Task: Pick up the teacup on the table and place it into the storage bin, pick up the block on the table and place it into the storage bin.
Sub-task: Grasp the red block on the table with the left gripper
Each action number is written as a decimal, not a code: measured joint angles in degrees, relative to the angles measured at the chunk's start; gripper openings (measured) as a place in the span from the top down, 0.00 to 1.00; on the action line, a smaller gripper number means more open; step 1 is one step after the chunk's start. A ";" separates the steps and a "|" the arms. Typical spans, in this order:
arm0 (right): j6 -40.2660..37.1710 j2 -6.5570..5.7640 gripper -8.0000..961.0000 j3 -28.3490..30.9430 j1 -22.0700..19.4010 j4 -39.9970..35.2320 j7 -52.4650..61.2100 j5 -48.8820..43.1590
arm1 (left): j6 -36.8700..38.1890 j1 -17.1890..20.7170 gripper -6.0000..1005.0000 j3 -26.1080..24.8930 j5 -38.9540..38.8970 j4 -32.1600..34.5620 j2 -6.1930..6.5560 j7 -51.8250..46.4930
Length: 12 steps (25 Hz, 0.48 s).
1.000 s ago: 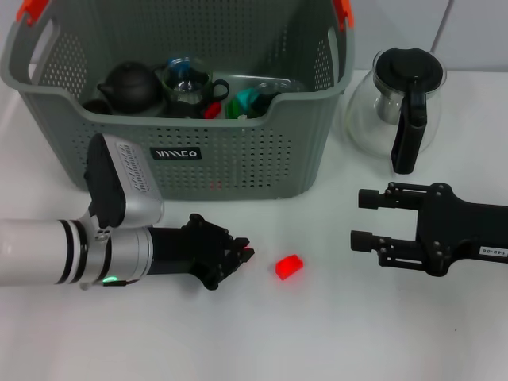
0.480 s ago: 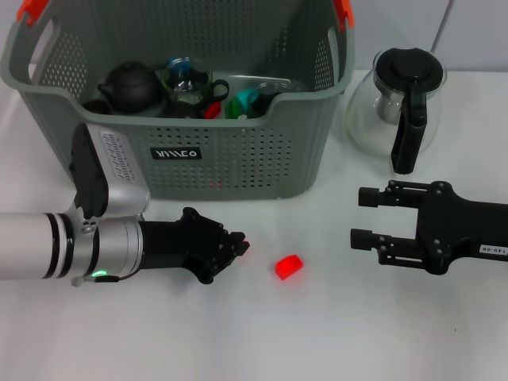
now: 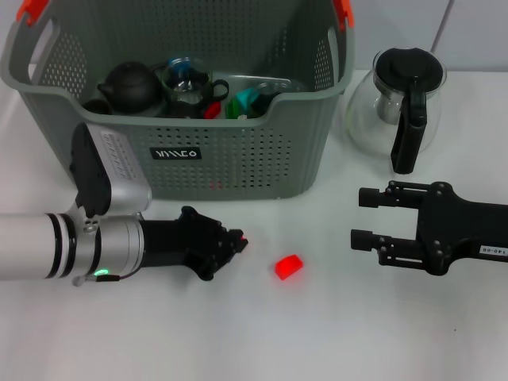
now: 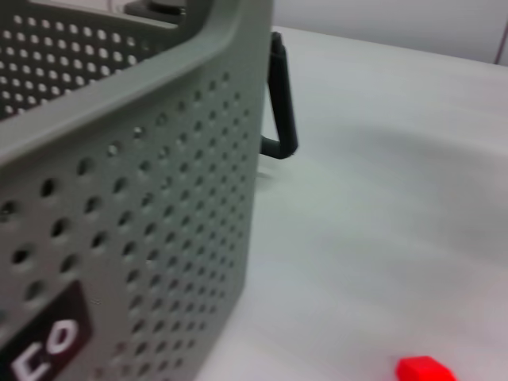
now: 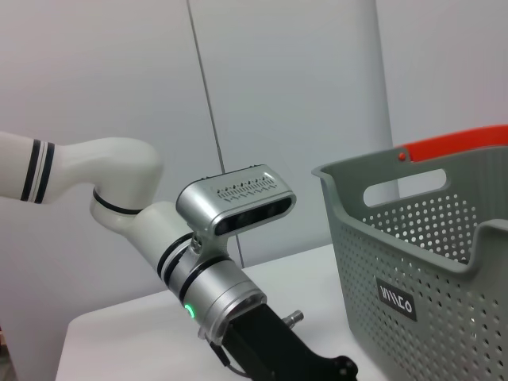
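The red block lies on the white table in front of the storage bin; it also shows in the left wrist view. My left gripper lies low over the table just left of the block, apart from it, fingers together and empty. A glass teacup rests inside the bin beside a black teapot. My right gripper hovers open at the right, pointing toward the block, nothing between its fingers.
A glass teapot with a black handle stands right of the bin, behind my right gripper. The bin's perforated wall fills much of the left wrist view. The right wrist view shows the left arm and the bin.
My left gripper has drawn back a little to the left, away from the red block. The block and the right arm have not moved.
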 joint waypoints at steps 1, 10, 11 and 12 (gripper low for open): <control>0.00 0.00 0.28 0.00 -0.03 0.00 0.00 0.00 | -0.68 0.00 0.90 0.00 -0.18 0.00 -0.02 -0.29; -0.01 0.07 0.28 0.00 -0.16 -0.01 0.08 -0.10 | -3.26 -0.36 0.80 0.08 -0.35 0.39 -0.12 -1.23; -0.02 0.06 0.28 0.00 -0.16 0.00 0.13 -0.10 | -3.09 -0.32 0.78 0.06 -0.36 0.20 -0.12 -1.24; -0.04 0.07 0.28 0.00 -0.17 0.00 0.16 -0.09 | -3.00 -0.29 0.77 0.05 -0.36 0.11 -0.12 -1.24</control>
